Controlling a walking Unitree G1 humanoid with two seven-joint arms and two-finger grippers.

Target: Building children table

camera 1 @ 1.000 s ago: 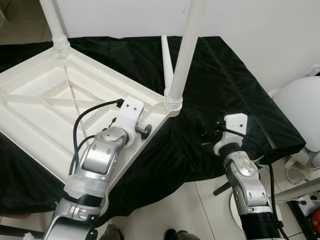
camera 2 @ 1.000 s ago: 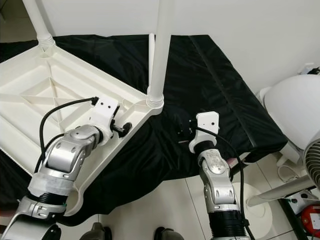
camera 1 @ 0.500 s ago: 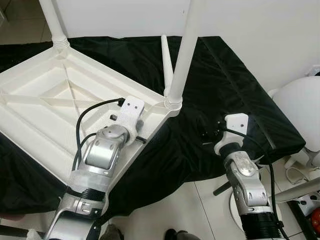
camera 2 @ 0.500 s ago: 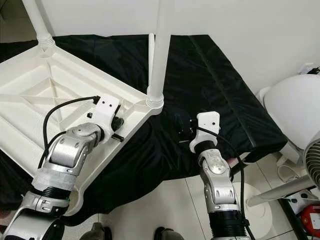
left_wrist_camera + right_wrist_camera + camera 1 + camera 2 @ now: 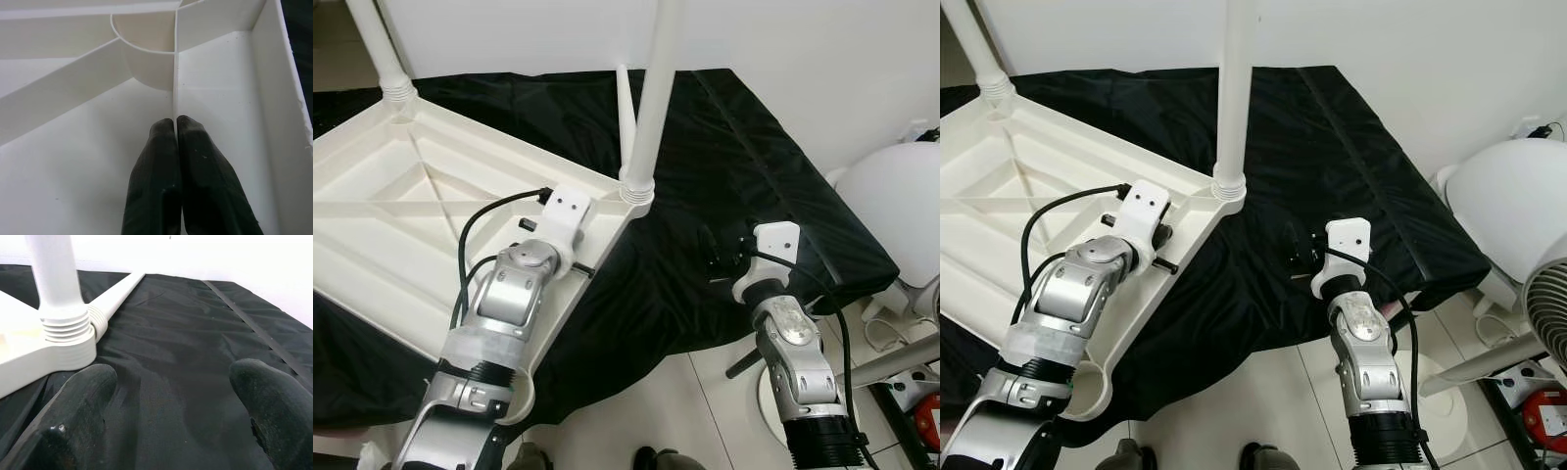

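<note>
The white plastic table (image 5: 401,196) lies upside down on a black cloth (image 5: 754,147). One leg (image 5: 646,98) stands screwed into its far right corner, and another leg (image 5: 374,49) stands at the far left corner. A loose leg (image 5: 625,117) lies on the cloth behind the far right corner. Beside that corner, my left gripper (image 5: 176,121) reaches into the underside, shut on a thin rib (image 5: 175,63). My right gripper (image 5: 171,377) hovers open over the cloth, just right of the screwed leg's socket (image 5: 66,340), with nothing between its fingers.
A white fan (image 5: 1508,206) stands at the right, close to the cloth's edge, with its round base (image 5: 778,392) on the tiled floor by my right arm. A white wall (image 5: 822,59) runs behind the cloth. A red object (image 5: 1552,421) sits at the lower right.
The whole view has shifted a little. My left gripper has moved only a little over the table's underside. The right gripper has stayed where it was.
</note>
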